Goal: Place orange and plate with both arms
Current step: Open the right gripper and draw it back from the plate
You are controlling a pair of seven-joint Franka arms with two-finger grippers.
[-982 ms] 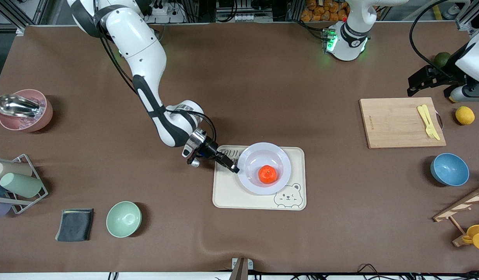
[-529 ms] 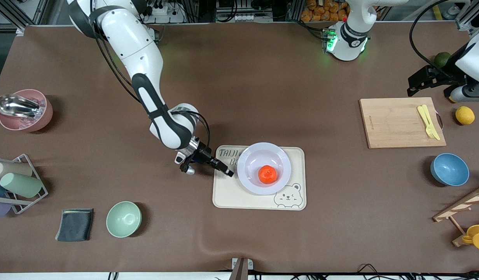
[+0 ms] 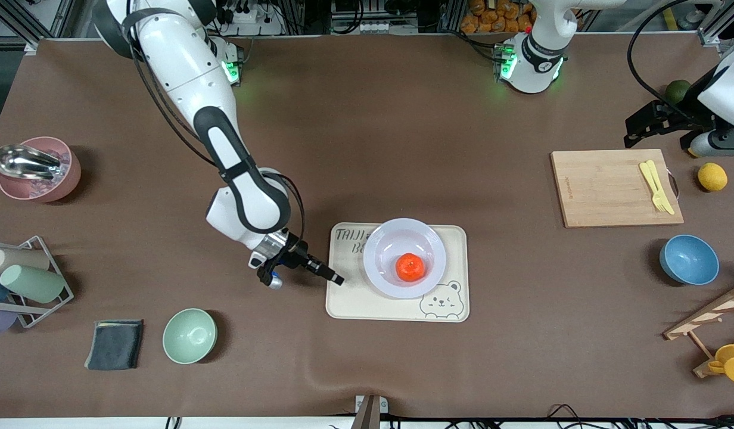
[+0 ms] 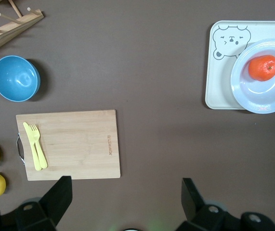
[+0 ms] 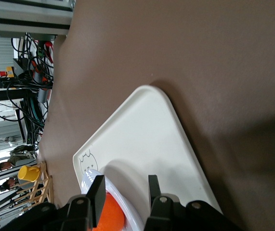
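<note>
The orange (image 3: 410, 267) lies in the white plate (image 3: 383, 237), which rests on a cream tray (image 3: 355, 304) with a bear drawing. My right gripper (image 3: 336, 278) hangs low over the tray's edge toward the right arm's end, apart from the plate, open with nothing between its fingers. Its wrist view shows the orange (image 5: 111, 214), the plate's rim (image 5: 127, 211) and the tray (image 5: 142, 130) past the right gripper (image 5: 126, 185). My left gripper (image 3: 656, 134) waits open above the cutting board's end of the table. From the left gripper (image 4: 125, 197) I see the plate (image 4: 253, 98) and orange (image 4: 263, 67).
A wooden cutting board (image 3: 605, 187) with a yellow fork, a lemon (image 3: 712, 177), a green fruit (image 3: 677, 89) and a blue bowl (image 3: 689, 259) sit toward the left arm's end. A green bowl (image 3: 189, 335), dark cloth (image 3: 115, 344), cup rack (image 3: 21, 283) and pink bowl (image 3: 36, 168) sit toward the right arm's end.
My right gripper has drawn back from the plate's rim toward the right arm's end, out to the tray's edge. The plate, orange and left arm have stayed put.
</note>
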